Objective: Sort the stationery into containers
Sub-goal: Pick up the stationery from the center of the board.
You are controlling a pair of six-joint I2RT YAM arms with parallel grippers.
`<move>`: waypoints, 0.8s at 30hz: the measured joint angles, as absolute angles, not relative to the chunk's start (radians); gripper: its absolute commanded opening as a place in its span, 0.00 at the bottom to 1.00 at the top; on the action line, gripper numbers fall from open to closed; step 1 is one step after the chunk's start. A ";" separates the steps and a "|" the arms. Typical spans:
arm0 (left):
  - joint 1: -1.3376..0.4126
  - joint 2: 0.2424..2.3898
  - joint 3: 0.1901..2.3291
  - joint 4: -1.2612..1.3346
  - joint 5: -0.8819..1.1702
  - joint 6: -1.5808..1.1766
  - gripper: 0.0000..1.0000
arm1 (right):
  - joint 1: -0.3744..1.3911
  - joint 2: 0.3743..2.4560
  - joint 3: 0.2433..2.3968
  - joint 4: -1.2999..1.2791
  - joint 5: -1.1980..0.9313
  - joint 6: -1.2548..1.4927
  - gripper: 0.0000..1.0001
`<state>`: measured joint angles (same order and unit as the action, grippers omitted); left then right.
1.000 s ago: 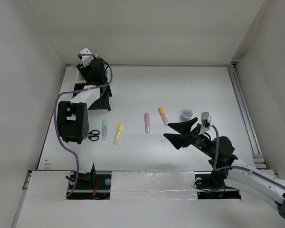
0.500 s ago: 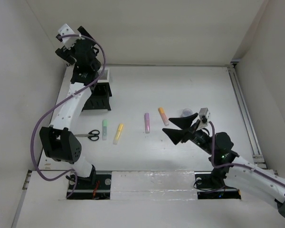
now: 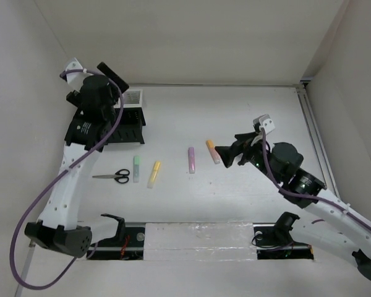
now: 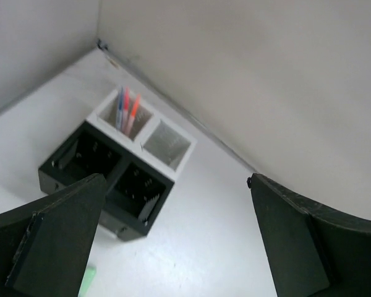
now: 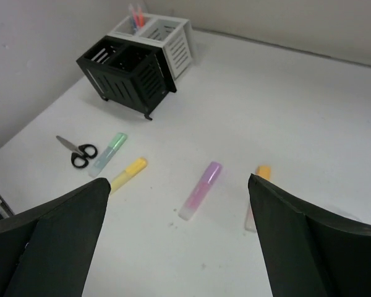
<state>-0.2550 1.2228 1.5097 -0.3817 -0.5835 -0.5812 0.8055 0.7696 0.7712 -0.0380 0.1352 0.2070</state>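
Note:
The black organiser (image 3: 127, 128) and the white organiser (image 3: 132, 98) stand together at the far left. Thin pens (image 4: 127, 112) stand in one white compartment (image 4: 167, 146). Scissors (image 3: 114, 176), a green marker (image 3: 136, 168), a yellow marker (image 3: 154, 174), a purple marker (image 3: 191, 159) and an orange marker (image 3: 212, 150) lie in a row mid-table. My left gripper (image 3: 108, 83) is open and empty, high above the organisers. My right gripper (image 3: 230, 152) is open and empty, raised just right of the orange marker (image 5: 258, 197). The small round greyish piece is hidden.
White walls close in the table on the left, back and right. A rail (image 3: 315, 139) runs along the right edge. The black organiser (image 5: 127, 71) and the scissors (image 5: 78, 152) also show in the right wrist view.
My left arm has lifted from the organisers and swung up and left, open. My right gripper has risen and moved back, now covering the spot where the round piece lay.

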 measured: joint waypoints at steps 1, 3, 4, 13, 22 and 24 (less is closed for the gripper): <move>-0.260 1.192 1.478 -0.397 -0.555 -0.592 1.00 | 0.805 0.767 0.805 -0.091 0.143 0.210 1.00; -0.262 1.143 1.402 -0.400 -0.490 -0.606 1.00 | 0.805 0.774 0.912 -0.192 0.150 0.225 1.00; -0.262 1.121 1.353 -0.400 -0.453 -0.611 1.00 | 0.805 0.779 0.976 -0.228 0.145 0.235 1.00; -0.313 1.080 0.894 -0.358 -0.174 -0.633 1.00 | 0.806 0.748 1.349 -0.355 0.211 0.245 1.00; -0.880 1.510 1.213 -0.319 -0.305 -0.632 1.00 | 0.806 0.776 1.287 -0.529 0.408 0.183 1.00; -0.904 1.602 1.301 -0.286 -0.302 -0.598 1.00 | 0.805 0.772 1.276 -0.577 0.450 0.184 1.00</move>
